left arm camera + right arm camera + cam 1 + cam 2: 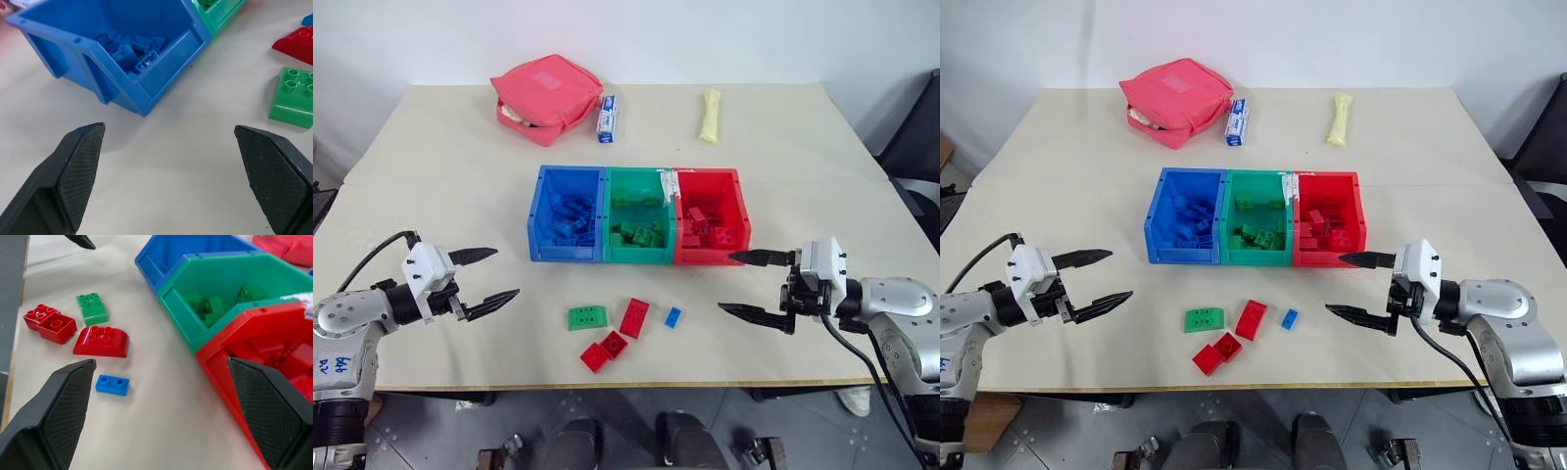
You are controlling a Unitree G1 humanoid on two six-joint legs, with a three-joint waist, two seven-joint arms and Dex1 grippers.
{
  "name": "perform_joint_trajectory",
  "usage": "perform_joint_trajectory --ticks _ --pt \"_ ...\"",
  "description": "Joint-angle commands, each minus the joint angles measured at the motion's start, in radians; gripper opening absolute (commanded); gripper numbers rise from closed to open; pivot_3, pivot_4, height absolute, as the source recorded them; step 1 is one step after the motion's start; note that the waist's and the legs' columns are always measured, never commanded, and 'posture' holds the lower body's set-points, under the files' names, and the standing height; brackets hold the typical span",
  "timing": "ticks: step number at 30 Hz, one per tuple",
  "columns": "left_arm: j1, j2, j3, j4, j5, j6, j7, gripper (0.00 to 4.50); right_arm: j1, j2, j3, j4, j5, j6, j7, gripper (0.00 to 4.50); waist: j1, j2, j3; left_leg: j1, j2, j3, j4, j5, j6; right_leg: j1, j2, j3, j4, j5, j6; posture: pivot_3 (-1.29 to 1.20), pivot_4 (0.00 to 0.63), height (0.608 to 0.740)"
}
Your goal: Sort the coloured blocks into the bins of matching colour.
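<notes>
Left eye view: three joined bins sit mid-table, blue bin [567, 227] left, green bin [639, 228] centre, red bin [710, 229] right, each already holding bricks of its own colour. Loose on the table [431, 176], near side of the bins: green block [587, 317], two red blocks [634, 317] [603, 351], the nearer one looks like two joined pieces, small blue block [673, 316]. Left gripper [489, 276] hovers left of the loose blocks, fingers spread wide, grasping nothing. Right gripper [749, 284] hovers right of them, by the red bin's near corner, likewise spread and empty. Far side: pink pouch [546, 98], small box [606, 118], pale yellow tube [709, 116].
</notes>
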Motion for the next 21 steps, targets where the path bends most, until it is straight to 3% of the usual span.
perform_joint_trajectory --ticks 1,7,12,16,21 --pt "0.012 0.009 0.006 -0.029 -0.009 0.005 -0.011 4.49 0.013 -0.035 0.013 -0.040 -0.005 0.077 -0.005 4.50 0.000 0.000 0.000 0.000 0.000 0.000 0.000 0.000 0.000 0.000 0.000 0.000 0.000 0.000 0.000 0.00 0.150 0.740" --pt "0.020 -0.031 -0.056 -0.165 -0.082 0.092 -0.046 4.49 0.073 -0.003 -0.046 -0.069 -0.004 0.069 -0.074 4.50 0.006 0.000 0.000 0.000 0.000 0.000 0.001 0.000 0.000 0.000 0.000 0.000 0.000 0.000 0.000 0.00 0.150 0.740" --pt "-0.043 -0.097 -0.162 -0.286 -0.124 0.127 -0.070 4.49 0.209 -0.079 -0.154 -0.055 -0.039 0.037 -0.040 4.50 0.032 0.000 0.000 0.000 0.000 -0.001 0.002 0.000 0.000 0.001 0.000 0.000 0.001 0.000 0.000 0.00 0.150 0.740" --pt "-0.042 -0.102 -0.255 -0.297 -0.056 0.042 -0.148 4.49 0.284 -0.120 -0.195 -0.032 -0.089 -0.005 -0.028 4.50 0.028 0.000 0.000 0.000 0.000 0.000 0.002 0.000 0.000 0.001 0.000 0.000 0.001 0.000 0.000 0.00 0.150 0.740" --pt "-0.034 -0.096 -0.281 -0.225 -0.024 -0.039 -0.196 4.49 0.273 -0.120 -0.172 -0.089 -0.074 0.068 -0.054 4.50 0.016 0.001 0.000 0.002 0.001 0.002 0.002 0.000 0.000 0.001 0.002 0.001 0.002 0.000 0.000 0.00 0.150 0.740"
